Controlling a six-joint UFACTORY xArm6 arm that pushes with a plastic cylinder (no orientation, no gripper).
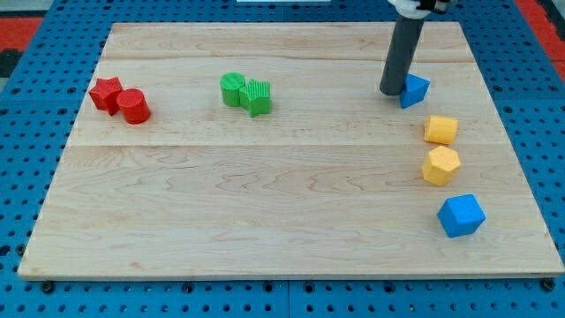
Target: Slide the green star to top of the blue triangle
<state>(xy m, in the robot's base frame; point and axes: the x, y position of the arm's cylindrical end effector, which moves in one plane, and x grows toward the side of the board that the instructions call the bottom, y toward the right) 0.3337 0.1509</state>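
The green star (257,96) lies in the upper middle-left of the wooden board (265,203), touching a green cylinder (233,89) on its left. The blue triangle (415,89) lies at the upper right. My tip (392,91) rests on the board right against the blue triangle's left side, far to the right of the green star. The dark rod rises from there to the view's top.
A red star (105,93) and a red cylinder (134,106) touch at the upper left. Two yellow blocks (440,130) (440,165) and a blue cube stand in a column down the right side.
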